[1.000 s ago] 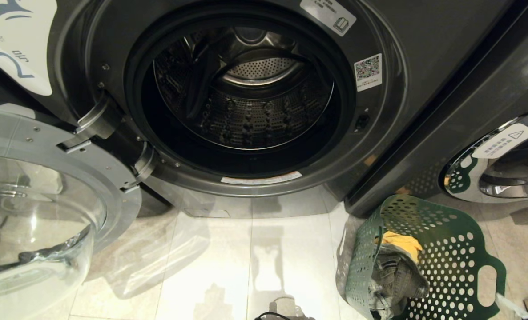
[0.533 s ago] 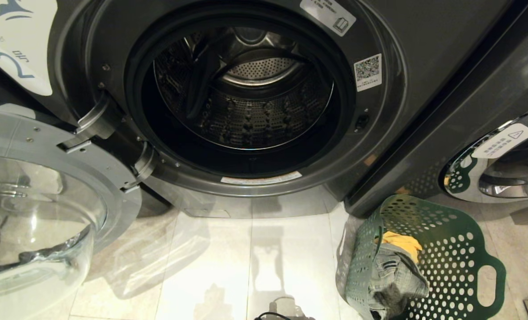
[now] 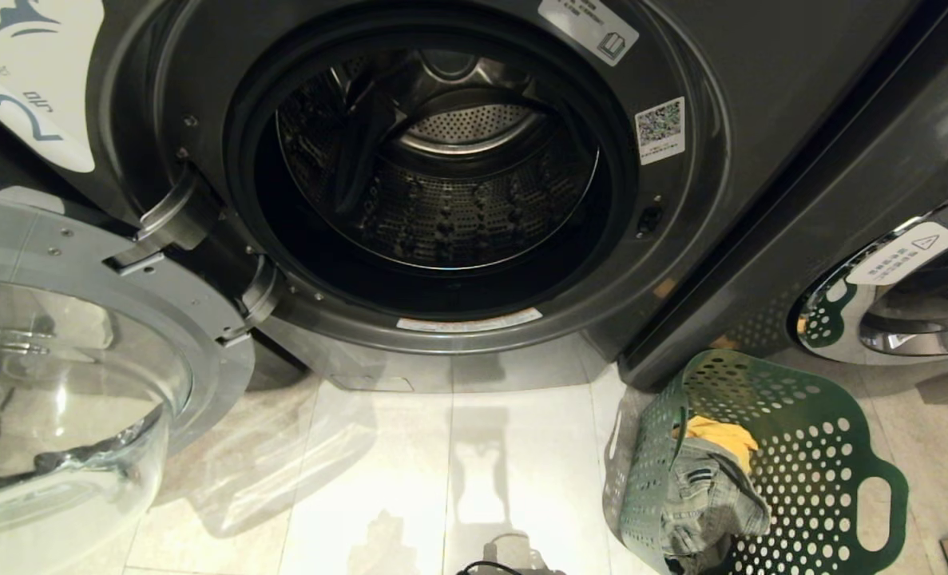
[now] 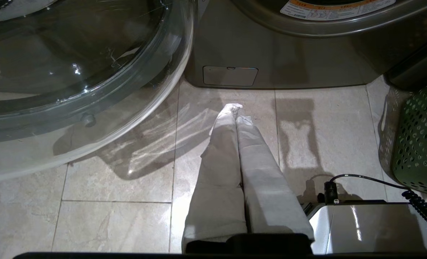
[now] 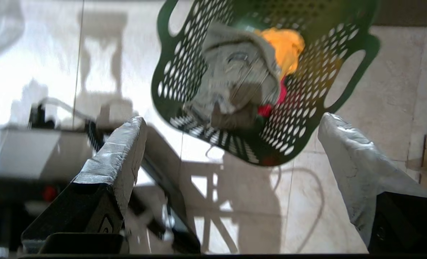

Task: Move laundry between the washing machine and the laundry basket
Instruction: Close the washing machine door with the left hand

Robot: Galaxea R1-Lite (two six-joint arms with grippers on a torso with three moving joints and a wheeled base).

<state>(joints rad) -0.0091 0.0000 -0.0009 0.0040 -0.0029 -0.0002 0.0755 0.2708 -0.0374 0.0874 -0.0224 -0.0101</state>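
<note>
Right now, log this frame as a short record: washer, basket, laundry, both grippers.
washer: door swung open, drum shows no laundry
basket: on the floor, right of the washer
laundry: jeans on top, yellow garment behind, red garment beneath
left gripper: shut, holding nothing, above the floor
right gripper: jaws wide open, holding nothing, above the basket

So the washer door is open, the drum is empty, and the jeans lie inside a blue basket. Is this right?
Not quite: the basket is green, not blue, as the head view shows. The rest stands: the washer door is open, the drum is empty, and the jeans lie inside the basket.
</note>
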